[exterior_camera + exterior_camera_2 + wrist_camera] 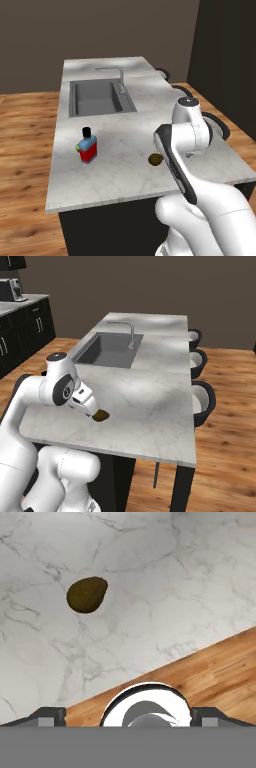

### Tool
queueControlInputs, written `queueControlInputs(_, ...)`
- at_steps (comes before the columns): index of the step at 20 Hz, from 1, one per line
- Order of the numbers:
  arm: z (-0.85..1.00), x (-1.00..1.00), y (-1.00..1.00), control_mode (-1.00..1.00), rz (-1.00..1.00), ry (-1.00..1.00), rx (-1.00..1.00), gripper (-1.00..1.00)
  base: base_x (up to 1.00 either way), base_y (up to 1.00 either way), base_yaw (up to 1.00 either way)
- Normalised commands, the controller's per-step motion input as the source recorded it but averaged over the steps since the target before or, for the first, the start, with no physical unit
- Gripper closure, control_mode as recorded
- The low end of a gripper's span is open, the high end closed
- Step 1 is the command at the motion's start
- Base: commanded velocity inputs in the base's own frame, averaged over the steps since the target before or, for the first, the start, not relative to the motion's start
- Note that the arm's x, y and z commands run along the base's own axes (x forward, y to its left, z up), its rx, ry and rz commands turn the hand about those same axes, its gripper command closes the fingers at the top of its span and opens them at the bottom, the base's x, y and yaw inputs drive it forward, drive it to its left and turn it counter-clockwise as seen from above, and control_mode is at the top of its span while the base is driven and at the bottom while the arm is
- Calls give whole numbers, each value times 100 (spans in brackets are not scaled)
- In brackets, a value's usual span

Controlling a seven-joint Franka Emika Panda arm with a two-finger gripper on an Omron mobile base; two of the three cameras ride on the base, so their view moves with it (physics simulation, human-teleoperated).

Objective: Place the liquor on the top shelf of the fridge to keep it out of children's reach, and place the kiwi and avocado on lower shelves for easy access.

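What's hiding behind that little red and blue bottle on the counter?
A sliver of yellow-green, the kiwi, peeks out at the left side of the liquor. The bottle covers most of the fruit, so its shape cannot be seen.

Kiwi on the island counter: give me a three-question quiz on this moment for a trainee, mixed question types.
1. True or false: the kiwi lies on the marble counter, not held by the pincer.
2. Multiple choice: where does the liquor bottle stand?
A. In the sink
B. On the counter, between the sink and the near edge
C. On the floor
3. Fill in: the small yellow-green kiwi peeks out right beside the ____.

Key: 1 true; 2 B; 3 bottle.
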Motion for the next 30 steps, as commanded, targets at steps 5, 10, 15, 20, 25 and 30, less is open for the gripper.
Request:
queueControlInputs(5,-40,1,12,-100,-22,-1,4,-100,0,0,0)
queueControlInputs(10,-34,22,1,-100,-20,2,4,-100,0,0,0)
queueControlInputs(15,-6,31,0,-100,-14,6,5,-100,0,0,0)
queueControlInputs(20,0,25,0,-100,-10,0,5,-100,0,0,0)
queueControlInputs(25,0,24,0,-100,-7,2,6,-100,0,0,0)
queueControlInputs(30,-8,23,0,-100,-1,3,3,-100,0,0,0)
